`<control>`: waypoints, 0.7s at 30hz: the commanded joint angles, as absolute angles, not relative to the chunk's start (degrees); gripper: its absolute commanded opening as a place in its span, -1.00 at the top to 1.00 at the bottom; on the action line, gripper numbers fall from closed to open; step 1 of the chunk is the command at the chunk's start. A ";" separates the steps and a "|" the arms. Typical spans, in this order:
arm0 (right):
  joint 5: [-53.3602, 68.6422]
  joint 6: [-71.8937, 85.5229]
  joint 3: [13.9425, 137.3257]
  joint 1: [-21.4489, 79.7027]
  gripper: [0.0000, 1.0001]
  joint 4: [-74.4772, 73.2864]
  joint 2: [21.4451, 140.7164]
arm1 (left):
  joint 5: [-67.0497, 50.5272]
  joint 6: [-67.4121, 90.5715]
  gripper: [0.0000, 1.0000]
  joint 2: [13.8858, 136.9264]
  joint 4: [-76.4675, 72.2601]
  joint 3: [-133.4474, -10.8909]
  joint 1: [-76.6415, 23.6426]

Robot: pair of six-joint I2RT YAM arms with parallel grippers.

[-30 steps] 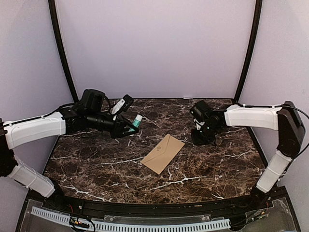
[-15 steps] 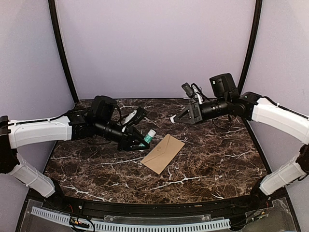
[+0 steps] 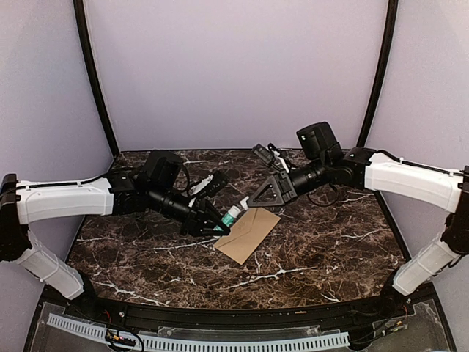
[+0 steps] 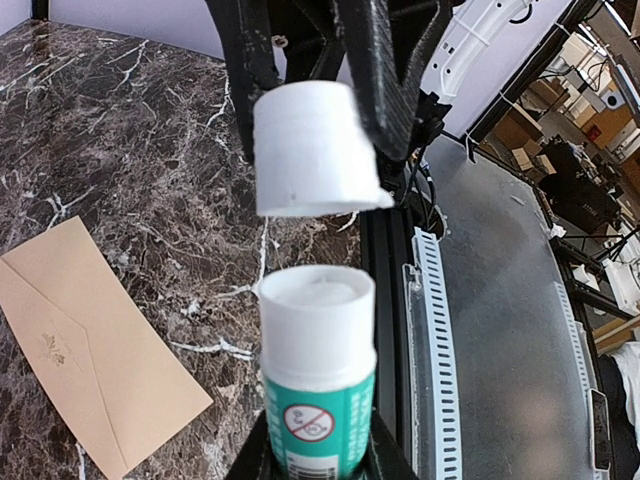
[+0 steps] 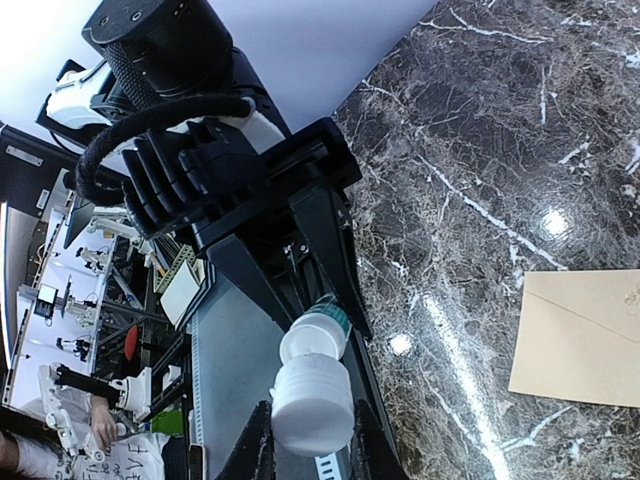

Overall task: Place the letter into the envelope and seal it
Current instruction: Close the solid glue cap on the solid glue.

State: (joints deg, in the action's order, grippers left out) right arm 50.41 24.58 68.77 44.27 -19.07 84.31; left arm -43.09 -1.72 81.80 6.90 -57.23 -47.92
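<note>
Marble table [image 3: 330, 249], lilac walls. The envelope [image 3: 248, 234] lies flat mid-table, skewed, nothing touching it.

From the top view we get layout only: both arms meet nose to nose above the envelope's far left edge, and the finger bodies mask the detail there.

Left wrist view gives us that detail: the left gripper [image 4: 318, 462] is clamped on a glue stick [image 4: 318, 400] with a teal label. The white cap [image 4: 315, 150] is off it, pinched in the right gripper [image 3: 253, 200], with a clear gap between the two and white glue showing in the open end. It also shows the envelope flap side up, flap lying flat.

Right wrist view lines cap and stick up end-on, so we can't read the gap from there.

Versus a second ago: the right arm was folded low to the right of the envelope and the left sat further back-left. Both have since closed in. Envelope hasn't moved.

Cable track [image 4: 435, 330] runs along the near edge.
</note>
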 commanded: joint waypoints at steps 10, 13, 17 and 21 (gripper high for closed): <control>51.48 24.52 71.10 46.76 0.94 -15.73 86.83 | -44.84 -2.91 1.00 81.81 8.04 -58.76 -48.48; 51.38 24.49 71.27 46.76 0.96 -15.89 86.82 | -44.91 -2.95 1.00 81.83 7.98 -58.75 -48.51; 50.27 23.40 71.97 46.60 1.00 -17.73 86.29 | -44.54 -3.06 1.00 81.90 8.12 -58.72 -48.52; 48.05 21.29 73.43 45.80 1.00 -22.23 85.02 | -43.65 -3.41 1.00 81.72 8.46 -58.62 -48.50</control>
